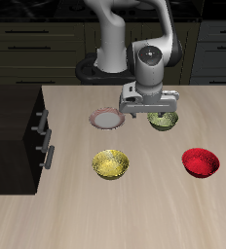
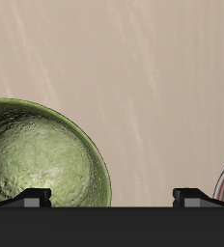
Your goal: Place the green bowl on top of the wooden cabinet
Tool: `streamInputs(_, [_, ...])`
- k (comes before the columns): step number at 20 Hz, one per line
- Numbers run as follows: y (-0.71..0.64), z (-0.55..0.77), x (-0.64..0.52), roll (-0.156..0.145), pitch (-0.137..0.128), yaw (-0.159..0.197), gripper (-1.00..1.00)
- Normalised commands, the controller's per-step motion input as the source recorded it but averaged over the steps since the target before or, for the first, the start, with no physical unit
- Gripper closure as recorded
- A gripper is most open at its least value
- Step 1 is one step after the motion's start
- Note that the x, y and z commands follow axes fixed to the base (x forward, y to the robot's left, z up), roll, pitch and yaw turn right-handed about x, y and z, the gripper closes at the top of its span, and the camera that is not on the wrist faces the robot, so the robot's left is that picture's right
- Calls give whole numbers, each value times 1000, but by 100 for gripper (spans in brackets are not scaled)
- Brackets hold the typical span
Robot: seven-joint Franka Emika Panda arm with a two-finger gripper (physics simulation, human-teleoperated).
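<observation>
Your tool (image 1: 151, 116) hovers above small olive-green speckled bowl (image 2: 42, 159) on light wood-grain bench (image 1: 164, 209), fingers (image 2: 35, 196) apart, nothing held.

My arm (image 1: 120, 34) renders as smooth, glossy white-grey segments, thick and rounded like bent tubes, with darker grey bands where one link meets the next. It grows out of a round black base plate (image 1: 94, 69) with a flat rim. Near the end sits a chunky cylindrical wrist joint (image 1: 149, 58) with a dark circular cap on its face. Below that I see a pale grey, boxy hand body, wider than tall, and the gripper (image 1: 150, 112) beneath it. In the wrist view, two small dark fingers (image 2: 33, 198) with lighter grey patches low down rise from a plain black bar (image 2: 112, 226). I can make out no cables, screws or markings.
</observation>
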Motion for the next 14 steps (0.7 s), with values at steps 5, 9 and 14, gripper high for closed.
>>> streamInputs(5, [78,-93,-10,17,17,-1,-100])
streamInputs(9, [47,-167,-51,14,23,-1,-100])
streamInputs(14, [32,-177,-12,35,48,-30,-100])
